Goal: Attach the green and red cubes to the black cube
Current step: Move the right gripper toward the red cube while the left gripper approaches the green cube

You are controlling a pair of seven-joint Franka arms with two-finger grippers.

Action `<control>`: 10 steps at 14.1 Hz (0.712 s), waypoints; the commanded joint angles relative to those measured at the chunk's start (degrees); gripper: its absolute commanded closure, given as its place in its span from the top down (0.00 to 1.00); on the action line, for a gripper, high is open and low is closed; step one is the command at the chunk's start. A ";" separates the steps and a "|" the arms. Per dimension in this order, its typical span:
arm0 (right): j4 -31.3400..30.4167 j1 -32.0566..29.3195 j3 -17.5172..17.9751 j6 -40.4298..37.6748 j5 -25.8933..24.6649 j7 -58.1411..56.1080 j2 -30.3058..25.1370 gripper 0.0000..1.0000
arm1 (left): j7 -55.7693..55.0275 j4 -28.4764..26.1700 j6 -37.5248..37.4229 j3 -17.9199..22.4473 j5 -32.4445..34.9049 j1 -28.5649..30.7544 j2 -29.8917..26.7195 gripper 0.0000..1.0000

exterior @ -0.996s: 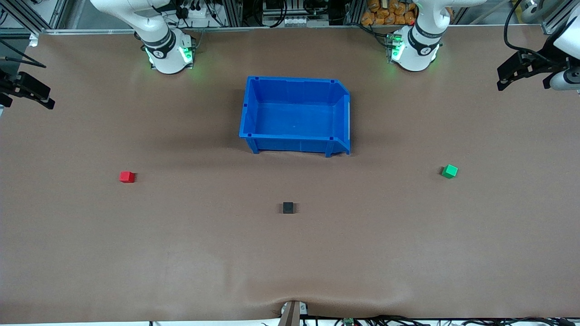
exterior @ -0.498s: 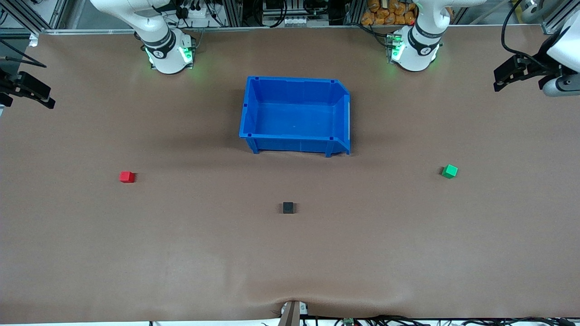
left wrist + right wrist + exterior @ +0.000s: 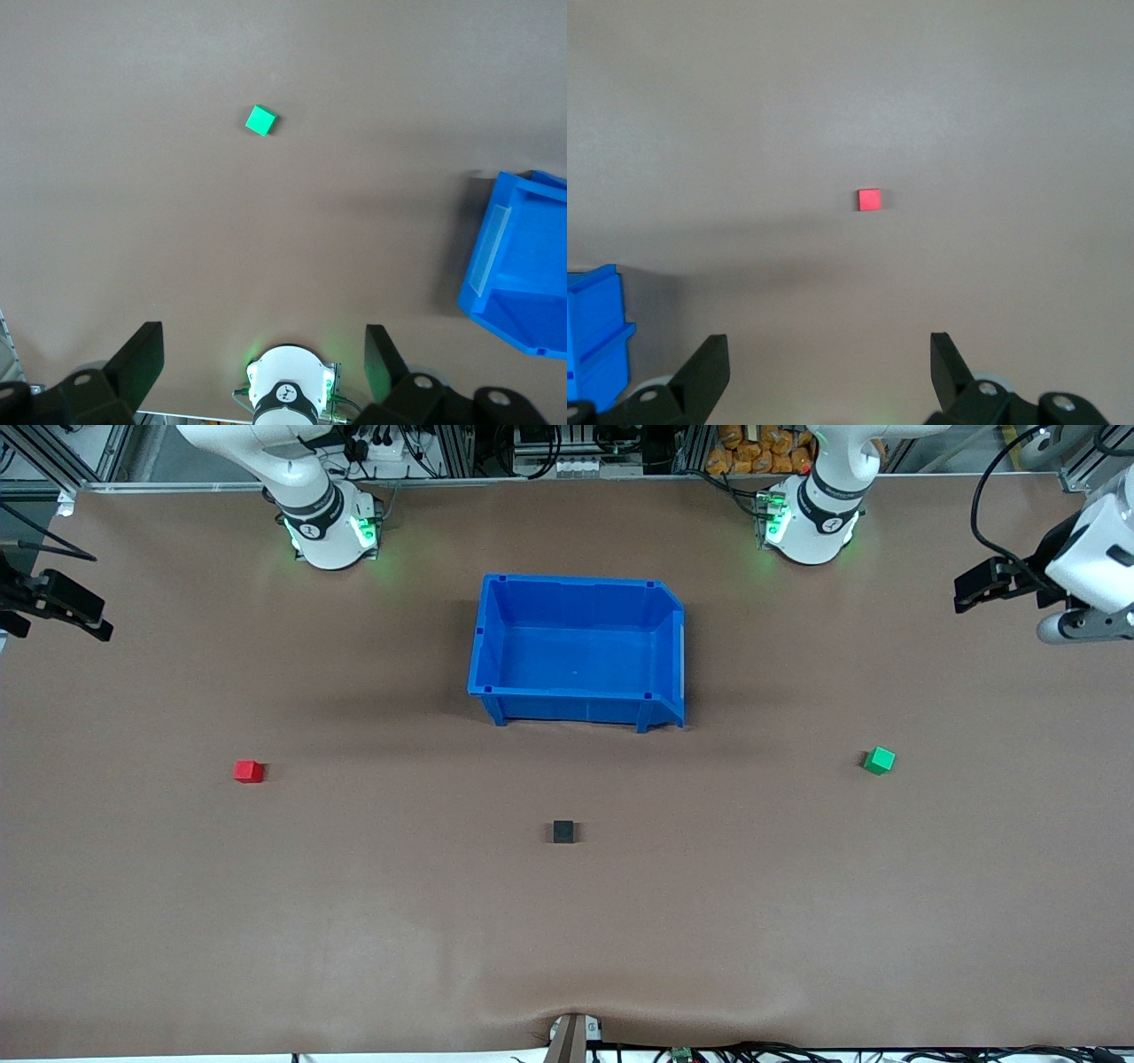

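Both claws are hanging wide open and empty, partly cut off: the left claw and right claw over opposite bench ends.

The small matte black cube, bright red cube and bright green cube are sitting well apart.

A brown mat covers the table. Aluminium framing and cables line its far edge. Lighting is even.
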 commanded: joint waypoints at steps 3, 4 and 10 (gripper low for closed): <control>3.11 -0.81 -0.50 1.71 -0.09 -0.22 5.77 1.00 | 0.05 -6.23 6.55 -0.15 -0.75 2.25 -0.79 1.00; 3.02 -1.42 -0.59 2.58 0.26 -0.22 6.38 1.00 | 0.05 -7.63 8.30 -0.15 -0.75 2.34 -0.88 1.00; 1.79 -4.06 -0.50 3.73 2.99 -0.13 21.91 1.00 | -1.79 -13.35 13.32 0.02 -0.67 2.78 -0.09 1.00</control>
